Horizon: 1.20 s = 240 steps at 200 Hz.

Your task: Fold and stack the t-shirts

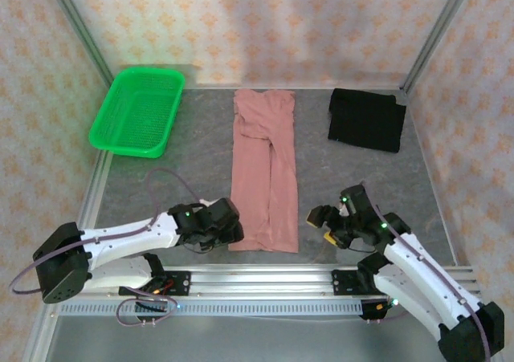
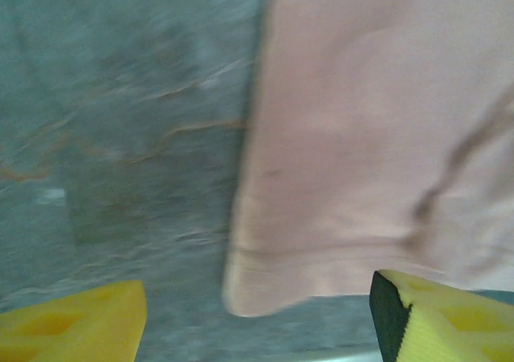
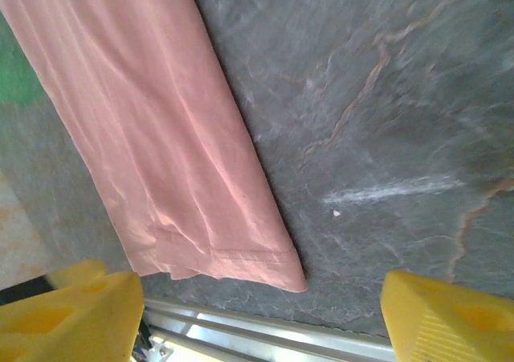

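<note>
The salmon-pink t-shirt (image 1: pixel 265 173) lies flat as a long narrow strip down the middle of the table, its hem toward the arms. The black t-shirt (image 1: pixel 365 119) lies folded at the back right. My left gripper (image 1: pixel 229 232) hovers at the pink shirt's near left corner, jaws open. In the left wrist view that corner (image 2: pixel 269 286) sits between the yellow fingers (image 2: pixel 76 326), untouched. My right gripper (image 1: pixel 321 225) is open a little right of the near right corner. That corner (image 3: pixel 293 278) shows ahead of its spread gripper (image 3: pixel 261 322).
A green mesh basket (image 1: pixel 138 109) stands at the back left. The metal rail (image 1: pixel 265 280) runs along the table's near edge just in front of the shirt's hem. Bare grey tabletop (image 1: pixel 353 185) lies right of the pink shirt. Frame posts rise at the back corners.
</note>
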Available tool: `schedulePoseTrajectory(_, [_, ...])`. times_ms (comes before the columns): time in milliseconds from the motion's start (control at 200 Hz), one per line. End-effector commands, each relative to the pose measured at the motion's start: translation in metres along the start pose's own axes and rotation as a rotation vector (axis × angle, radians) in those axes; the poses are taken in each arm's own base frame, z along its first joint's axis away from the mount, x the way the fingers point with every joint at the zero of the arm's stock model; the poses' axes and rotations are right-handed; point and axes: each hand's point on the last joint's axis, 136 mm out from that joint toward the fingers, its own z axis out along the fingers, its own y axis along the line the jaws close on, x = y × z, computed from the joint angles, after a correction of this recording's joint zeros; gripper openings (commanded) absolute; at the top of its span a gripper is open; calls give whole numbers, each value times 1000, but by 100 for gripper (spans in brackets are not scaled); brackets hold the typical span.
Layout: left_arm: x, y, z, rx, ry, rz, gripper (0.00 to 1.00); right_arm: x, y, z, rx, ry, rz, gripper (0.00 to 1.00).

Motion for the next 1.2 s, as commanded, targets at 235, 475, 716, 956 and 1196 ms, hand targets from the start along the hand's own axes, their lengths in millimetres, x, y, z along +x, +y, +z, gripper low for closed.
schedulePoseTrajectory(235, [-4, -12, 21, 183, 4, -87, 70, 15, 16, 42, -32, 78, -106, 62])
schedulePoseTrajectory(475, [-6, -17, 30, 211, 0, -115, 65, 26, 0, 54, 83, 114, -155, 58])
schedulePoseTrajectory(716, [-8, -32, 33, 265, 7, -118, 65, 33, -3, 61, 144, 128, -191, 54])
schedulePoseTrajectory(956, [-10, -44, 27, 296, 12, -106, 65, 36, 6, 64, 168, 127, -214, 52])
schedulePoseTrajectory(1196, [-9, -52, 19, 328, 21, -101, 63, 34, 1, 62, 220, 119, -211, 49])
